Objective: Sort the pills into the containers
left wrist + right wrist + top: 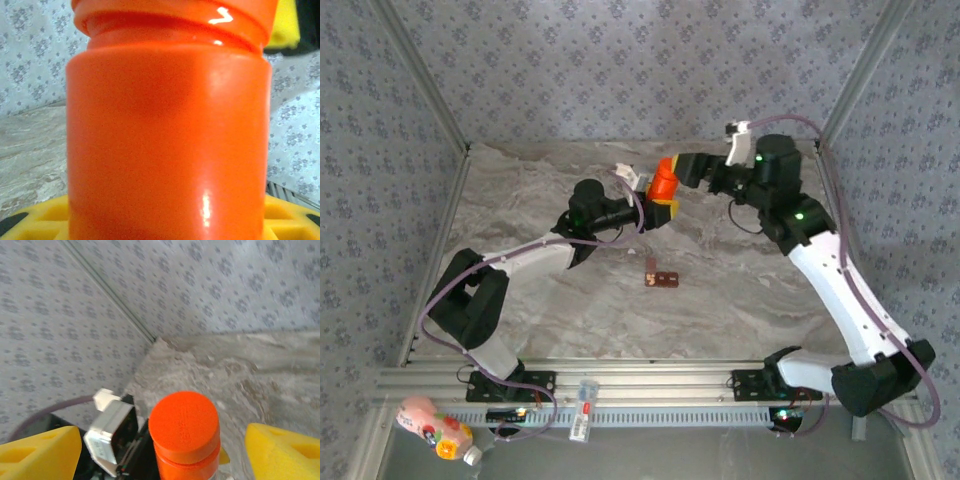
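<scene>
Bottle (663,183) upper centre of top view, clamped on lower body by left gripper (665,205). Right gripper (162,440) fingers apart, flanking cap (184,422), not touching it. Strip (660,279) at centre of table (520,300), well apart from bottle. Bottle likely light, stiff, glossy plastic, so slippery. Take cap by side wall, squarely. Strip small and light, likely slides if nudged. Pills presumably inside bottle.

Count: 1 bright orange cylindrical plastic bottle (663,185) with 1 orange ribbed cap (184,421). 1 small dark reddish-brown strip of compartments (661,279); compartments too small to count. 2 white-and-black robot arms: left arm (520,262), right arm (840,285). 2 yellow-fingered grippers: left gripper (660,205), right gripper (161,450). 1 pink-and-white plastic bottle (433,428). 1 small clear tube-like item (583,408).
</scene>
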Robot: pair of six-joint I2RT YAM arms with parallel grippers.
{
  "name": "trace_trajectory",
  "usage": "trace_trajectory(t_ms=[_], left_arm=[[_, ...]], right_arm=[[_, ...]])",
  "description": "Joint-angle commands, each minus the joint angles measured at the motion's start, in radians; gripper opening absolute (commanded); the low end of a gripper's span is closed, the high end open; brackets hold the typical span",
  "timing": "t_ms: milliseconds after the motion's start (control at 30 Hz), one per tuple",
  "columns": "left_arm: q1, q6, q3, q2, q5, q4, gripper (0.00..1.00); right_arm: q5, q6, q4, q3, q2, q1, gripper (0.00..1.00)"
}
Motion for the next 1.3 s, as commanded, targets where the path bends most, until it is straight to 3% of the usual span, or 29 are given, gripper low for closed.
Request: trace_trajectory(t_ms=[0, 200, 667, 833, 1000, 1267], left_arm=[[0.008, -0.059, 0.023, -0.029, 0.098, 0.125, 0.0], [0.029, -0.21, 0.033, -0.001, 0.216, 0.259, 0.0], [0.028, -0.24, 0.048, -0.001, 0.261, 0.247, 0.0], [0.028, -0.243, 0.054, 0.003, 0.264, 0.246, 0.0], [0.028, -0.235, 0.058, 0.001, 0.259, 0.224, 0.0], [0.029, -0.19, 0.05, -0.017, 0.213, 0.187, 0.0]], right_arm=[[-0.206, -0.079, 0.034, 0.0, -0.001, -0.047, 0.86], [-0.367, -0.205, -0.012, 0.065, 0.062, -0.066, 0.85], [-0.399, -0.191, 0.026, 0.088, 0.127, -0.045, 0.78], [-0.392, -0.187, 0.027, 0.088, 0.132, -0.038, 0.69], [-0.382, -0.182, 0.022, 0.085, 0.133, -0.037, 0.52], [-0.241, -0.123, 0.018, 0.025, 0.117, -0.009, 0.42]])
